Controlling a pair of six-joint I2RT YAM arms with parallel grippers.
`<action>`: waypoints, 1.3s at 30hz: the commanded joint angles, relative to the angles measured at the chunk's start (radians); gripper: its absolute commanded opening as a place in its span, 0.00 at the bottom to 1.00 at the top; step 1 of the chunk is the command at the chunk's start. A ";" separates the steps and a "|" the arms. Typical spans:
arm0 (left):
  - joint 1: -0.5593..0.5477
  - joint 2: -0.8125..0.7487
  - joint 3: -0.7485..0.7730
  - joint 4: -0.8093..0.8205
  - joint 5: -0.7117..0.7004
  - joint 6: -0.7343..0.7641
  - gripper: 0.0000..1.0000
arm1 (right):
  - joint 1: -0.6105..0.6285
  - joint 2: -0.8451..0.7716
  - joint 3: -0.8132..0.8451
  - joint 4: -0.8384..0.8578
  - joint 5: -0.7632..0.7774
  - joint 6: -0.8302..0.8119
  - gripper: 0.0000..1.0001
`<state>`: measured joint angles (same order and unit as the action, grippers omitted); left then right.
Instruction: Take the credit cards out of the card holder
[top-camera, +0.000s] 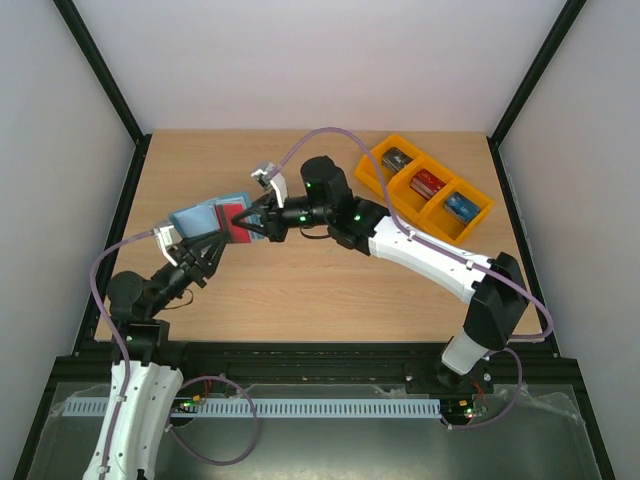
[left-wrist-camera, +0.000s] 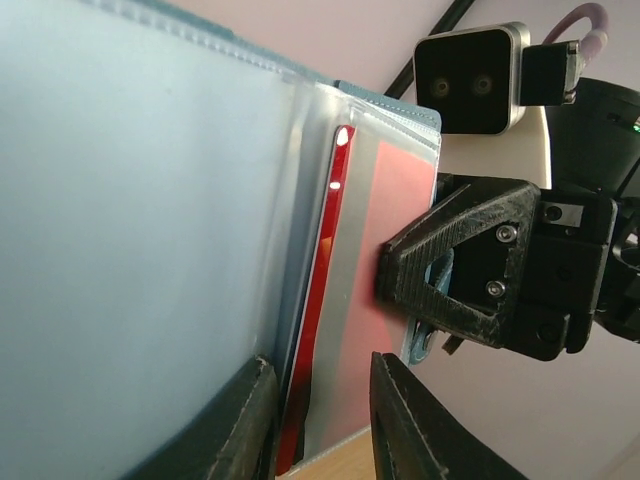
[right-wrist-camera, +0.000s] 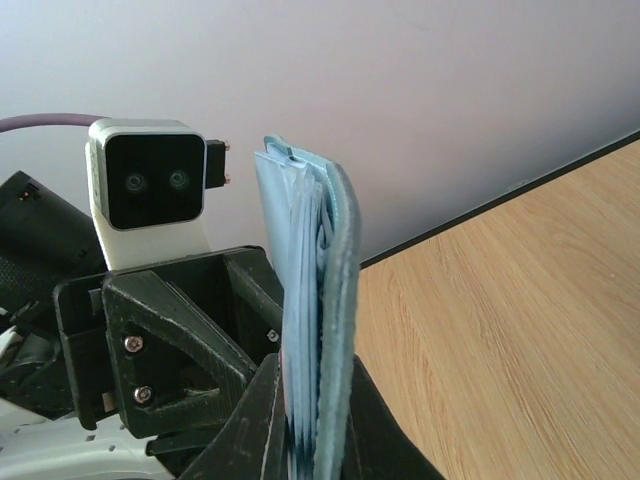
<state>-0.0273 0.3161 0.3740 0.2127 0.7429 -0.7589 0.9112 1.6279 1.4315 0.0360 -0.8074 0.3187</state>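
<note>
The teal-blue card holder (top-camera: 205, 216) is held open in the air between both grippers. A red credit card (top-camera: 238, 222) sits in its clear pocket; the left wrist view shows the card's edge (left-wrist-camera: 322, 290). My right gripper (top-camera: 256, 222) is shut on the card holder's edge, with the stacked leaves (right-wrist-camera: 312, 260) clamped between its jaws (right-wrist-camera: 312, 405). My left gripper (left-wrist-camera: 320, 425) has its jaws a narrow gap apart, on either side of the pocket's lower edge with the red card. It comes from below left in the top view (top-camera: 220, 240).
An orange three-compartment tray (top-camera: 372, 165) stands at the back right. It holds a dark grey card (top-camera: 397, 158), a red card (top-camera: 428, 183) and a blue card (top-camera: 460, 206). The right arm reaches across the middle of the wooden table (top-camera: 330, 290).
</note>
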 joint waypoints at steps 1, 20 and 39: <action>0.004 0.031 -0.042 0.095 0.083 -0.066 0.29 | 0.011 -0.041 0.020 0.121 -0.085 0.007 0.02; -0.049 0.057 -0.030 0.276 0.231 -0.139 0.26 | 0.025 -0.001 0.031 0.226 0.123 0.089 0.02; -0.051 -0.043 0.040 0.079 0.158 -0.021 0.02 | 0.016 -0.052 -0.055 0.346 0.005 0.149 0.02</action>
<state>-0.0368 0.3271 0.3775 0.3515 0.7677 -0.8295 0.9203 1.6066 1.4010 0.2230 -0.7715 0.4400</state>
